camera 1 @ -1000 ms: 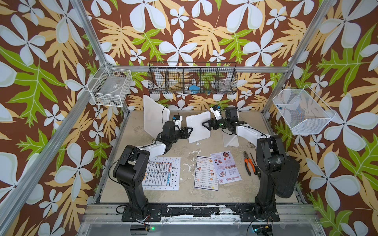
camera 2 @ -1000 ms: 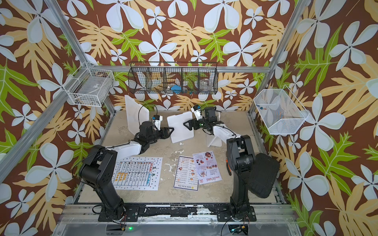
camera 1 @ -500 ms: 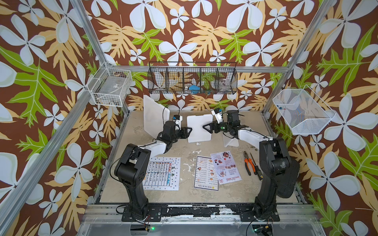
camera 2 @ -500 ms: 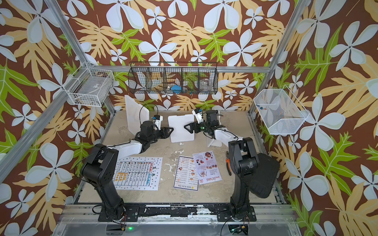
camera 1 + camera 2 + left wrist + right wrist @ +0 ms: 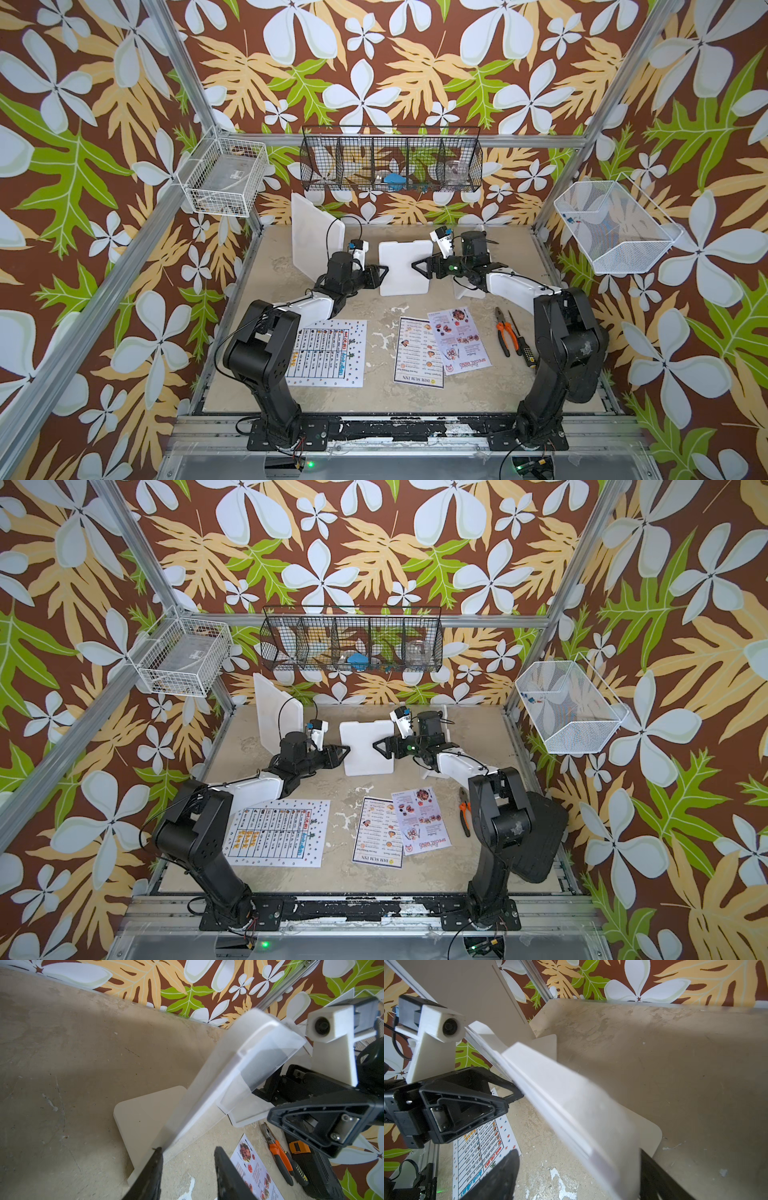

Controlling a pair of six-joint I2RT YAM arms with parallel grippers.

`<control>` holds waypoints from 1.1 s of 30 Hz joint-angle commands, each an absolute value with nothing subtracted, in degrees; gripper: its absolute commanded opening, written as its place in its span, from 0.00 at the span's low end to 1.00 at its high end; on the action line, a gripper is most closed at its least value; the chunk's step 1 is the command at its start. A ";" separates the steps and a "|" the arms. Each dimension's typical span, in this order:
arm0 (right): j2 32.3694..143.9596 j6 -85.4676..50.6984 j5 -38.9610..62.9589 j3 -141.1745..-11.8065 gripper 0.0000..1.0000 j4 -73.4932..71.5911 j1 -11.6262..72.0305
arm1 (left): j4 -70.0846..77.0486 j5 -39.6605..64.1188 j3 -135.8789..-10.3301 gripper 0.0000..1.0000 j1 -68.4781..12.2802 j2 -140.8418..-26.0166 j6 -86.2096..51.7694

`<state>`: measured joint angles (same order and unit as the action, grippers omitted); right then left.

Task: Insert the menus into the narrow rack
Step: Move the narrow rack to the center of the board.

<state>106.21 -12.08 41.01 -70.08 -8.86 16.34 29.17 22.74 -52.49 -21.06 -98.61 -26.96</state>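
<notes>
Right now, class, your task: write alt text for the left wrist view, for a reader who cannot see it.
A narrow white and clear rack, blurred, stands between the open left gripper, seen close up, and the right gripper at its far end. A pinkish menu, orange-handled pliers and a screwdriver lie on the table nearby.

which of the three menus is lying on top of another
the pinkish SPECIAL MENU: its edge overlaps the dark-bordered DIM SUM INN sheet; the big dotted white sheet lies apart.
</notes>
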 commanded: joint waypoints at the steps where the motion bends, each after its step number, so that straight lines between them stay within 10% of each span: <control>1: 105.02 -13.51 43.24 -68.73 0.85 -11.44 17.06 | 32.32 25.21 -51.15 0.42 -21.27 -96.96 -27.62; 22: 97.29 -15.75 38.96 -58.80 0.85 -12.86 19.71 | 30.06 15.87 -45.32 0.45 -21.27 -92.96 -28.29; 33: 90.16 -18.83 21.43 -56.26 0.94 -4.43 20.52 | 21.85 7.73 -37.73 0.92 -21.83 -77.66 -30.60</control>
<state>92.33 -16.60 27.66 -57.67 -7.05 19.84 24.69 10.17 -39.57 -21.37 -81.28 -29.47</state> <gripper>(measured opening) 0.940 0.904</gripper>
